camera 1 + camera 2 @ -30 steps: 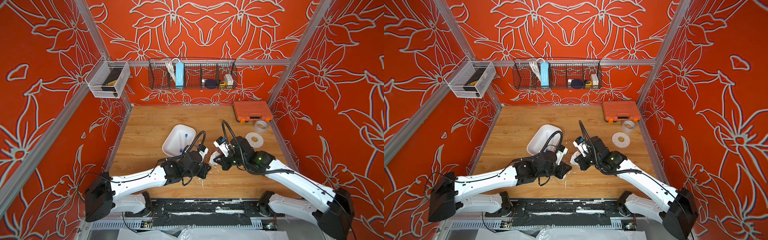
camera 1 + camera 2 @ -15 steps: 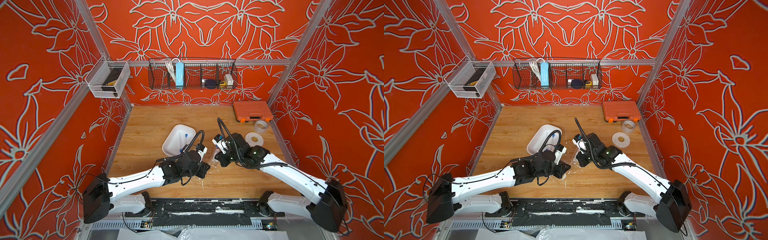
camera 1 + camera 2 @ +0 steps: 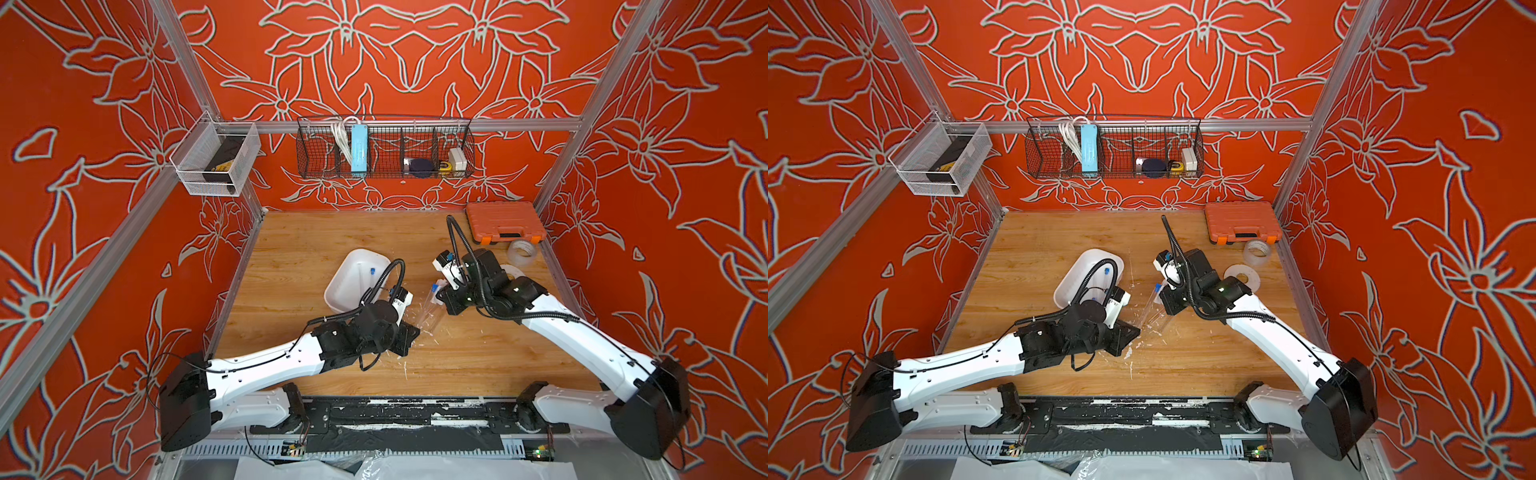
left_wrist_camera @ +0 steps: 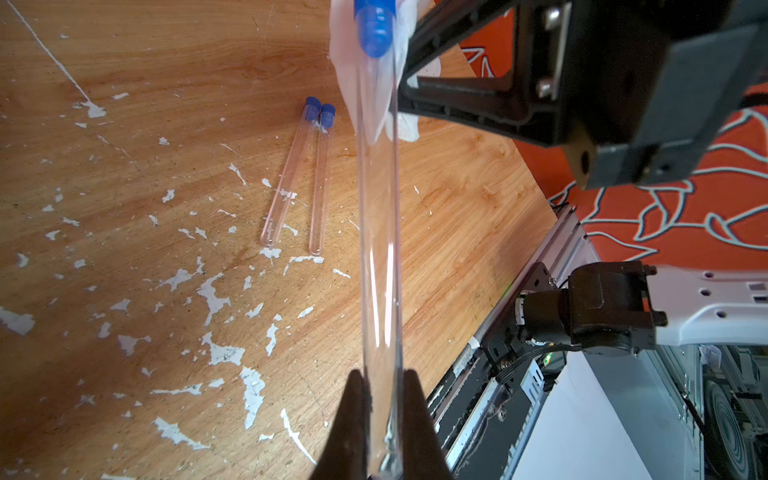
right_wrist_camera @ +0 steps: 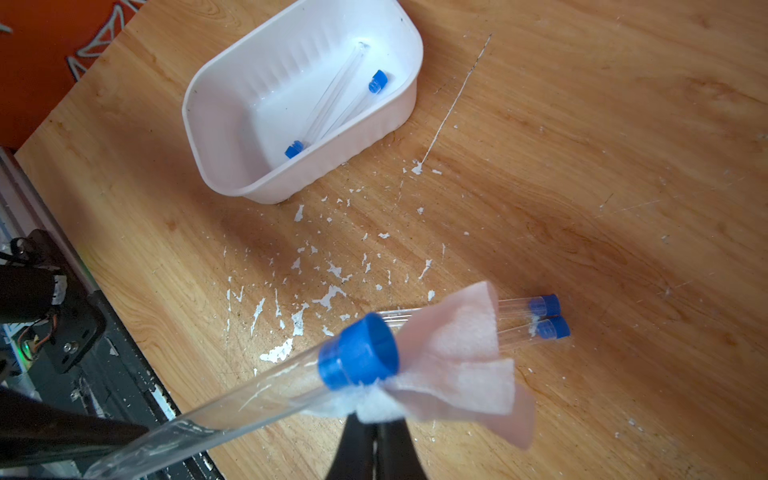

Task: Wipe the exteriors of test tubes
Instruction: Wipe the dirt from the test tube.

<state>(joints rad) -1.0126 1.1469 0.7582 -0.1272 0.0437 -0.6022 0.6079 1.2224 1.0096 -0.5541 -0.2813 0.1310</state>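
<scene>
A clear test tube (image 4: 380, 249) with a blue cap (image 5: 359, 357) is held above the table, and my left gripper (image 4: 381, 374) is shut on its rounded end. My right gripper (image 5: 376, 419) is shut on a white tissue (image 5: 465, 365), which touches the tube right beside the cap. In both top views the held tube (image 3: 428, 305) (image 3: 1151, 305) spans the gap between the two grippers. Two more capped test tubes (image 4: 291, 178) lie side by side on the wood under the tissue. Two others (image 5: 332, 95) lie in the white tray (image 5: 195, 124).
White marks dot the wood around the grippers. An orange case (image 3: 503, 220), a tape roll (image 3: 521, 251) and a flat white ring (image 3: 515, 272) sit at the back right. A wire basket (image 3: 384, 147) and a mesh bin (image 3: 216, 164) hang on the walls.
My right gripper has slid the tissue along the held tube, away from the left gripper and up to the blue cap. The left gripper has kept its hold and barely moved.
</scene>
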